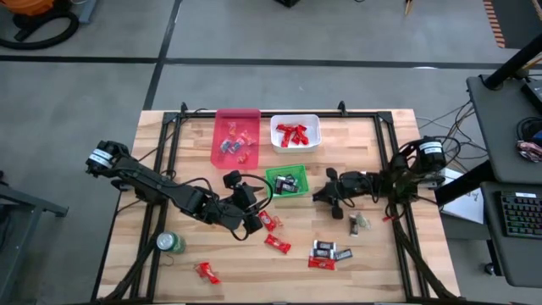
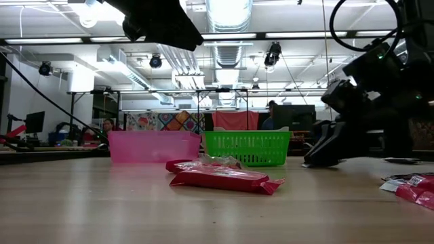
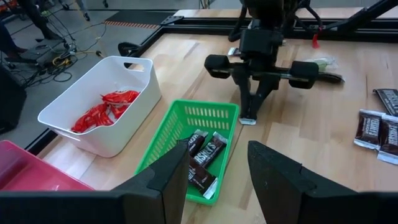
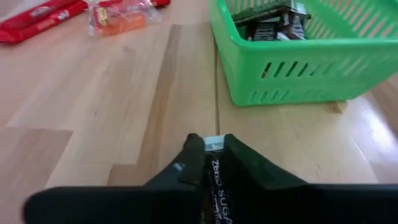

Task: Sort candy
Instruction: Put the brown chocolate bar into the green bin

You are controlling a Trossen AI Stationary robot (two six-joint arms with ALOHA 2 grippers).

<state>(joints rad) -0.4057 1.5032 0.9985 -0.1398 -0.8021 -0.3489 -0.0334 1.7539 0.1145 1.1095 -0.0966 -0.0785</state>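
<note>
Loose candy lies on the table: red wrapped pieces point(image 1: 277, 244) and dark pieces point(image 1: 326, 248) toward the near edge. Several dark candies lie in the green bin point(image 3: 163, 151). Red ones lie in the white bin point(image 3: 134, 78). My left gripper point(image 1: 251, 220) is open and hovers just left of the green bin point(image 1: 302, 188), holding nothing. My right gripper point(image 4: 214, 163) is shut on a dark candy with white lettering, right of the green bin point(image 4: 292, 68), with its tips low by the tabletop point(image 3: 249, 115). My right gripper pinches a dark candy wrapper between its two fingers. The wrapper's pale end point(image 4: 214, 144) sticks out past the fingertips. The fingers slant down from the table's right side toward the green bin. That end point(image 3: 247, 120) sits at the table surface; whether it touches, I cannot tell.
A pink bin point(image 1: 235, 135) with a few sweets stands at the far edge, left of the white bin point(image 1: 315, 120). A green round can point(image 1: 169, 243) stands near the left front. One more candy point(image 1: 360, 222) lies under the right arm.
</note>
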